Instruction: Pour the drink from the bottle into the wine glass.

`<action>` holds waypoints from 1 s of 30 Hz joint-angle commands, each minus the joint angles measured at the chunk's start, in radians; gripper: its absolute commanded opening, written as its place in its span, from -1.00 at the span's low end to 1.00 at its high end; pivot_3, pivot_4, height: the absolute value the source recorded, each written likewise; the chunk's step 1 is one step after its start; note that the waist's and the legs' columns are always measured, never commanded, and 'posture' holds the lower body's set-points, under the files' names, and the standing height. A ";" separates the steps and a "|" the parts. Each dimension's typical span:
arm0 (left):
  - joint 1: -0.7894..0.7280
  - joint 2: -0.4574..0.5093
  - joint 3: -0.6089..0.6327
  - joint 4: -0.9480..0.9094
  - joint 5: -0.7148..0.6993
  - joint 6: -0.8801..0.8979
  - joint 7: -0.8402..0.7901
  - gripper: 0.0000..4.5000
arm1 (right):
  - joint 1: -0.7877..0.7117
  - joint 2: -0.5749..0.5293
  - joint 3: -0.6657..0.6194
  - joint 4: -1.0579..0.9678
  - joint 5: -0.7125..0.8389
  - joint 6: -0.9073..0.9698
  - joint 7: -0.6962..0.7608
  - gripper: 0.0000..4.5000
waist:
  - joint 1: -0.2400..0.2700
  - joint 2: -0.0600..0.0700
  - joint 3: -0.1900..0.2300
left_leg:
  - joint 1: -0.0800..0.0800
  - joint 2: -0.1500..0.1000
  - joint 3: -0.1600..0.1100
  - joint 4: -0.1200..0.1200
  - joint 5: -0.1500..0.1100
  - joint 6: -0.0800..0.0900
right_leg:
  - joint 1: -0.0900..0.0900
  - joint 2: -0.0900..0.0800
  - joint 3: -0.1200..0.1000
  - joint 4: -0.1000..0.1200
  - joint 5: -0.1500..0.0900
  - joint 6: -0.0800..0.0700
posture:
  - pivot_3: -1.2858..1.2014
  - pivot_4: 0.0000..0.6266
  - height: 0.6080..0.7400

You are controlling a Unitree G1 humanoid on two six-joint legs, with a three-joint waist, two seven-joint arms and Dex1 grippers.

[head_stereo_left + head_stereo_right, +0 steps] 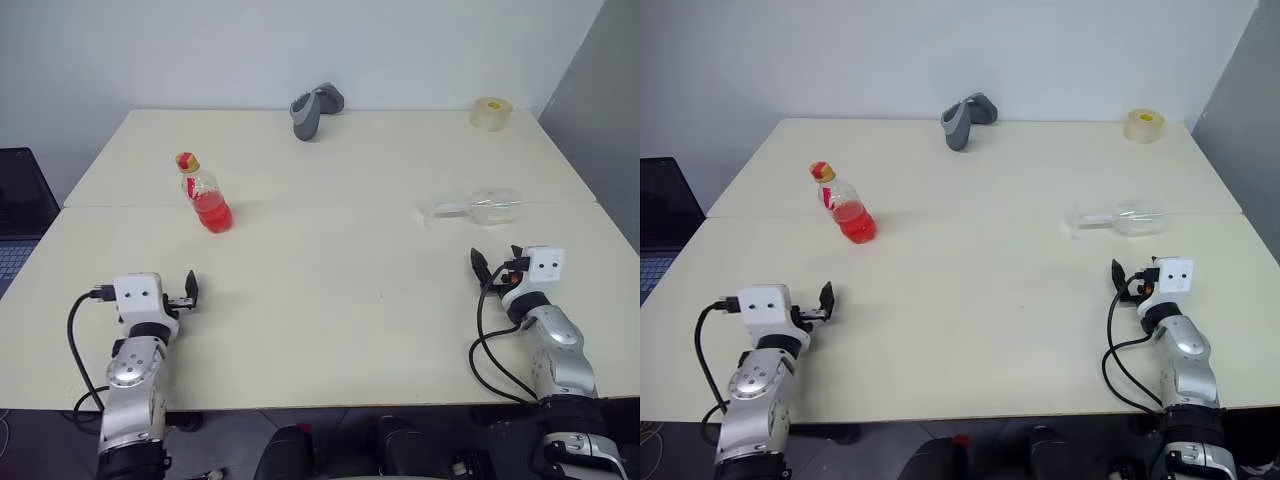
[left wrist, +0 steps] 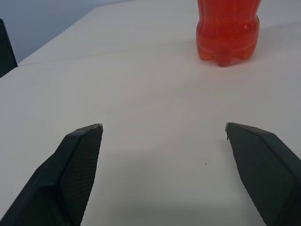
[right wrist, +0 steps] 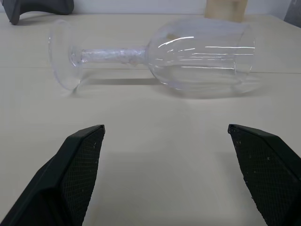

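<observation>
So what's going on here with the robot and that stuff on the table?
Nothing is being handled yet. Both grippers, left and right, hover open over the table, holding nothing. The bottle of red drink stands upright and capped ahead of the left gripper. The wine glass lies empty on its side ahead of the right one, so it would likely need standing up before any pouring.

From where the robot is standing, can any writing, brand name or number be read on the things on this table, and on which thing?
No text can be read anywhere.
bottle: the cap is yellow and red and a small red mark sits on the neck, too small to read.
wine glass: clear, lying on its side, no markings.
tape roll: no print visible.
grey object: no print visible.
</observation>
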 commanded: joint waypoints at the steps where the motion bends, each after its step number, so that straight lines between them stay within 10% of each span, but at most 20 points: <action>1: 0.004 0.003 0.002 -0.040 0.002 -0.033 -0.008 0.99 | -0.021 -0.015 -0.015 -0.015 -0.005 -0.033 0.001 1.00 | 0.000 0.000 0.000 | 0.000 0.000 0.000 0.000 0.000 0.000 | 0.000 0.000 0.000 0.000 0.000 0.000 | 0.03 -0.52 1.00; 30: 0.015 0.012 -0.012 -0.038 0.043 -0.062 -0.008 0.99 | -0.007 -0.023 0.036 -0.048 -0.013 -0.042 0.076 1.00 | 0.000 0.002 0.001 | -0.001 -0.004 -0.020 0.001 0.000 0.000 | 0.010 -0.006 -0.020 -0.006 0.000 -0.001 | 0.03 -0.52 1.00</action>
